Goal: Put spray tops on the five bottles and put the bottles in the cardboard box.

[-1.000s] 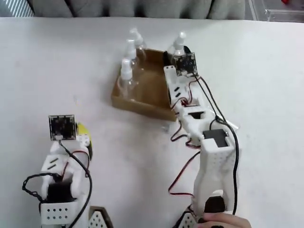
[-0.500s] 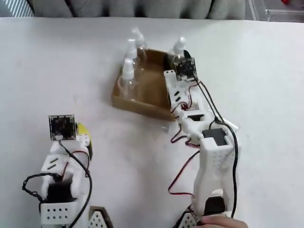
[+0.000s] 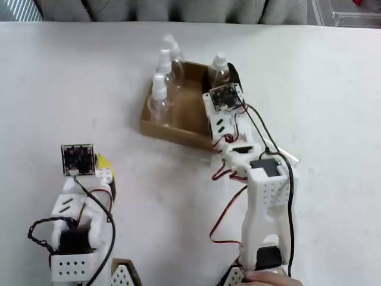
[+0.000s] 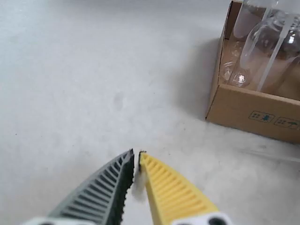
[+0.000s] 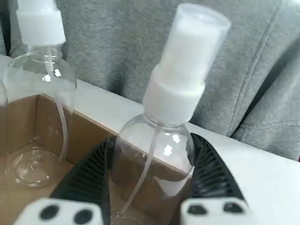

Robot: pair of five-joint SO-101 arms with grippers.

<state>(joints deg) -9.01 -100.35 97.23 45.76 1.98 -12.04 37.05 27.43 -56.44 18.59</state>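
Clamping the spray bottle [image 5: 157, 154] at the far right corner of the cardboard box [image 3: 172, 132], the right gripper [image 5: 152, 138] risks catching its base on the wall and toppling it outside

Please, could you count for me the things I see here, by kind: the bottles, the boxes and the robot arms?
Bottles with spray top: 4
Cardboard box: 1
Robot arms: 2
Total: 7
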